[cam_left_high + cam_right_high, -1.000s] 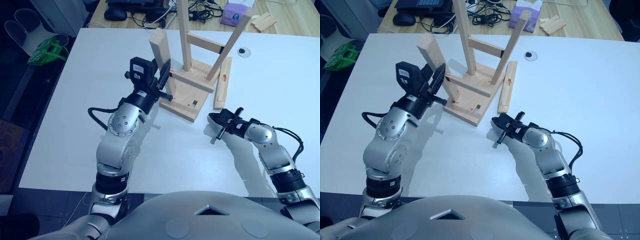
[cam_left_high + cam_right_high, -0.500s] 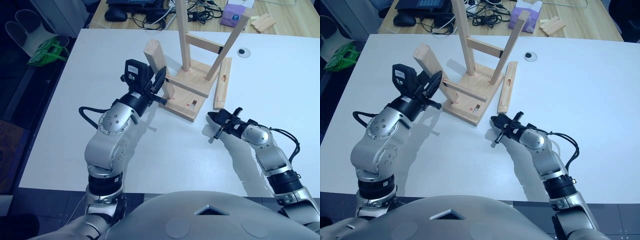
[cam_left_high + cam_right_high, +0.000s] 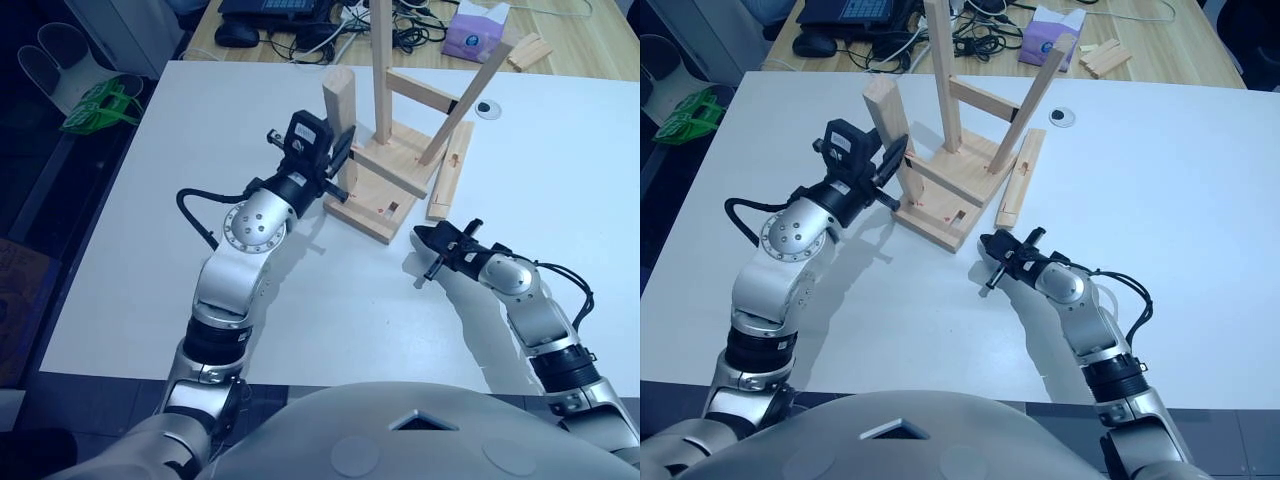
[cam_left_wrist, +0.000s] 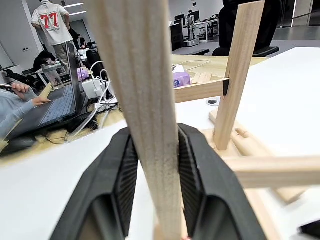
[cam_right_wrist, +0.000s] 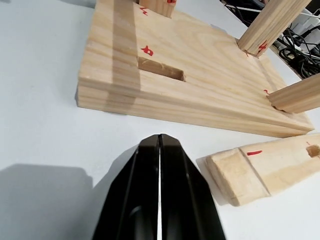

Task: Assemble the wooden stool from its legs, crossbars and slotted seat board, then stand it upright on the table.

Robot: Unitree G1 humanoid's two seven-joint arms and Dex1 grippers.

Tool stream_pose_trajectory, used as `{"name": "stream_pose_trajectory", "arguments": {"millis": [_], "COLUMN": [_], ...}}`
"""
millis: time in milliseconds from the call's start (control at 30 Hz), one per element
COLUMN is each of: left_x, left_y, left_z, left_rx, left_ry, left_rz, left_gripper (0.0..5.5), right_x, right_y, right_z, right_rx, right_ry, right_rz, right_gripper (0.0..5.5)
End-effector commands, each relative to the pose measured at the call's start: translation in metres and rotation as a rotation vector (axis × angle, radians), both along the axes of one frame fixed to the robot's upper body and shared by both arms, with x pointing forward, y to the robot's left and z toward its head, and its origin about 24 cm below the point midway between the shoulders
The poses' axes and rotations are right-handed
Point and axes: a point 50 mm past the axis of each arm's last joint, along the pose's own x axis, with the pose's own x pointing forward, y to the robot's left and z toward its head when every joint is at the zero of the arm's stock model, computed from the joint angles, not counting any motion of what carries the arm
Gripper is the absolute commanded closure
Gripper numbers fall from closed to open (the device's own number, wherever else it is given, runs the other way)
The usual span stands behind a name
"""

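Note:
The slotted seat board [image 3: 372,205] lies flat on the white table with two legs [image 3: 381,60] standing in it, joined by a crossbar [image 3: 425,92]. My left gripper [image 3: 340,165] is shut on a third leg [image 3: 338,108], held upright at the board's left corner; in the left wrist view the leg [image 4: 150,115] sits between the black fingers [image 4: 125,175]. A low crossbar [image 3: 390,172] runs from that leg across the board. A loose leg [image 3: 447,180] lies right of the board. My right gripper [image 3: 430,240] is shut on nothing, low over the table before an empty slot [image 5: 160,68].
A black grommet [image 3: 485,105] sits in the table behind the stool. Beyond the far edge a desk holds a laptop [image 3: 275,8], cables, a tissue box [image 3: 478,25] and spare wooden pieces [image 3: 530,52]. Bare table [image 3: 560,180] lies to the right and in front.
My left gripper has swung the leg from leaning left to upright, its foot staying at the board's corner. The right gripper has hardly moved. The camera has shifted slightly.

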Motion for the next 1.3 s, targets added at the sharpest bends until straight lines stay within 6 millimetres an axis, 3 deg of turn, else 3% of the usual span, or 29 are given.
{"name": "stream_pose_trajectory", "arguments": {"millis": [33,133,333,500,733,767,1067,1167,1300], "left_x": [-0.01,-0.012,-0.014,-0.001,0.006,0.008,0.007,-0.001,-0.014], "left_y": [0.015,0.019,0.006,0.005,-0.003,-0.003,-0.009,-0.004,0.009], "left_z": [-0.068,-0.078,-0.07,-0.04,-0.017,-0.011,0.042,0.06,0.067], "left_rx": [-0.214,-0.164,0.022,-0.063,-0.18,-0.189,-0.189,-0.206,-0.213], "left_ry": [0.483,0.504,0.372,0.195,0.085,0.051,-0.204,-0.339,-0.476], "left_rz": [0.132,0.122,0.017,0.074,0.079,0.083,0.079,0.059,0.077], "left_gripper": [4.47,4.48,4.48,4.48,4.48,4.12,2.78,2.78,2.78], "right_x": [0.004,0.004,0.003,0.004,0.003,0.002,-0.003,0.003,0.014], "right_y": [0.001,0.001,0.0,0.001,0.003,0.002,0.003,-0.001,-0.003], "right_z": [0.002,0.002,0.002,0.002,-0.005,-0.006,-0.013,-0.012,0.0], "right_rx": [0.004,0.004,0.005,0.001,-0.023,-0.024,-0.009,-0.014,0.031], "right_ry": [-0.016,-0.016,-0.014,-0.028,-0.028,-0.021,0.011,-0.013,-0.105], "right_rz": [-0.007,-0.006,-0.009,-0.001,0.008,0.008,-0.011,-0.074,-0.191], "right_gripper": [5.5,5.5,5.5,5.5,5.5,5.5,5.5,5.5,5.5]}}
